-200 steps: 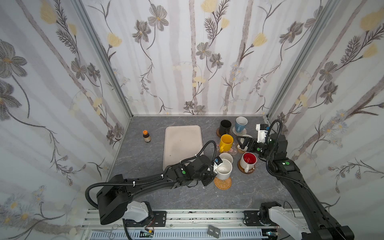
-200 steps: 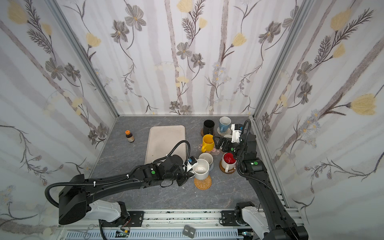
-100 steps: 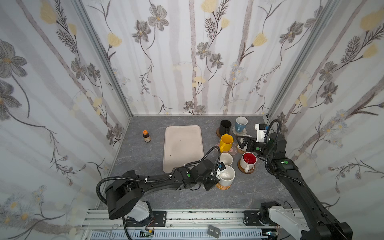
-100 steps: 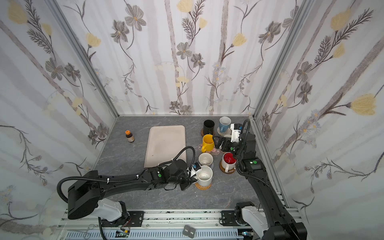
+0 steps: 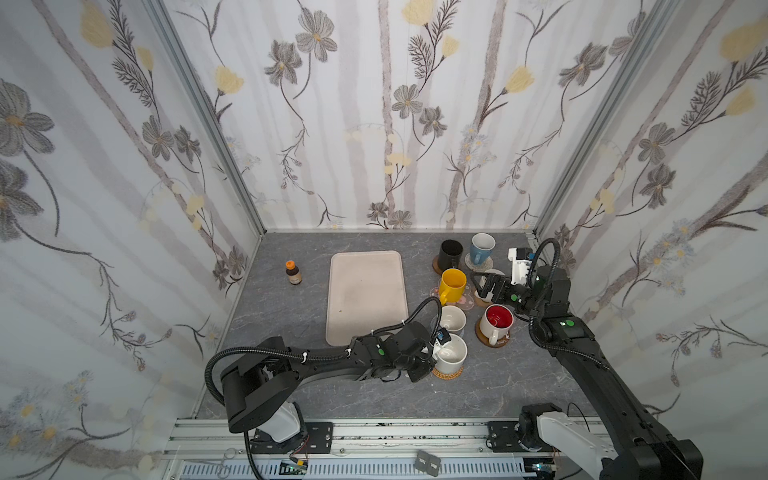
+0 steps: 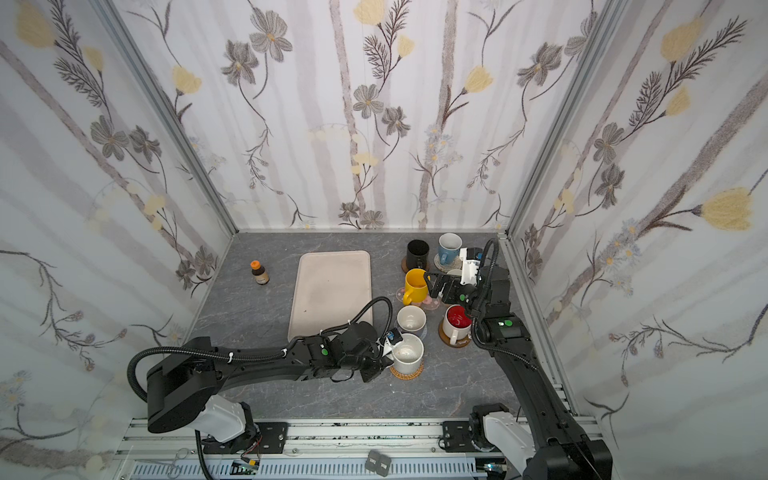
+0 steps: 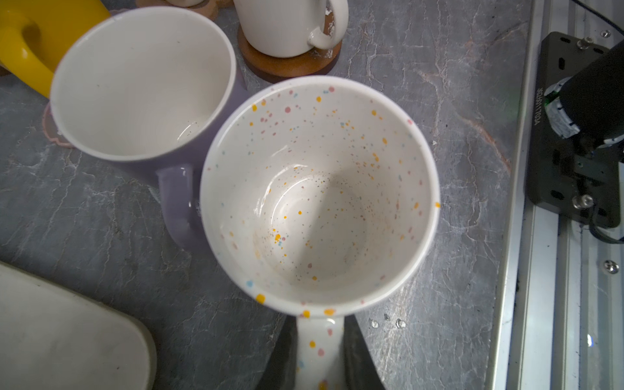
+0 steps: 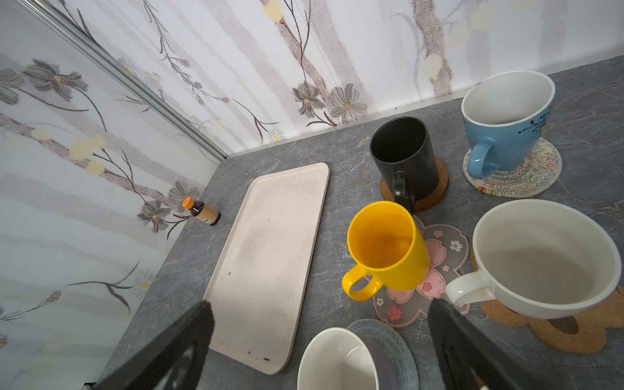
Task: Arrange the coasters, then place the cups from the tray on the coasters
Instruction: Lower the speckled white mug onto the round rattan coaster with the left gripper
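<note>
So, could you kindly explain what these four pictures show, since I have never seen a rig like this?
Certainly. Two black robot arms work at a grey table. Both top views look down from one overhead camera pair; the other two pictures come from a camera on each arm's wrist. The left end effector is shut on the handle of the speckled white mug, which sits at the tan rattan coaster. The right end effector is open and holds nothing. The beige tray holds no cups; the rest, such as the yellow mug on the pink blossom coaster, stand beside it. A small brown bottle stands apart.
</note>
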